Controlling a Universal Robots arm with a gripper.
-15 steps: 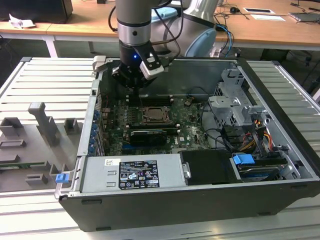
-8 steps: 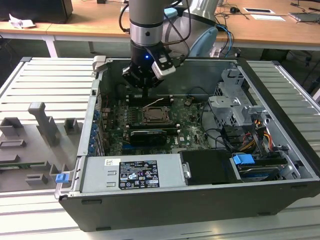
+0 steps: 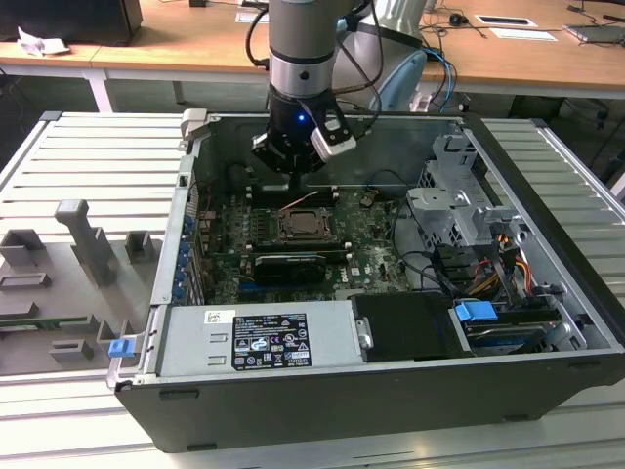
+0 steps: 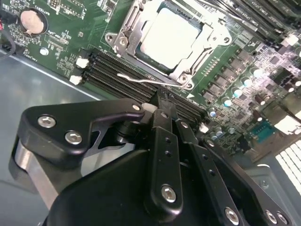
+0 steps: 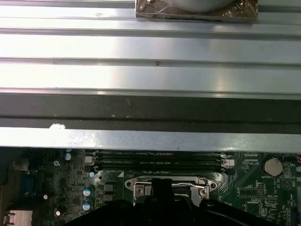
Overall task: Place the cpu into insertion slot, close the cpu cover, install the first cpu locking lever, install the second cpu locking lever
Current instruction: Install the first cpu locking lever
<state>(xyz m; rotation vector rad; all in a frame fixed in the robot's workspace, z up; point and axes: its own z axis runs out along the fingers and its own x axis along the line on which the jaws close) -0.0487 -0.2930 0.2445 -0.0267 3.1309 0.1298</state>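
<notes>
- We see the cpu (image 4: 170,37) seated in the slot (image 4: 141,24), with the cover (image 4: 205,41) lying down around it.
- Our claw (image 4: 157,107) looks clenched, gripping nothing, poised just beside a thin lever (image 4: 137,79) that stands free of its catch.
- Our worry: the tip could slip off that springy wire and strike the memory slots (image 4: 110,70) just beside it.

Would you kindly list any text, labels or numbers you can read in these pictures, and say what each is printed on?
No text can be read.
White and black stickers on the power supply: print too small.
Motherboard markings in both wrist views: too blurred.
Papers on the desk behind: illegible.
</notes>
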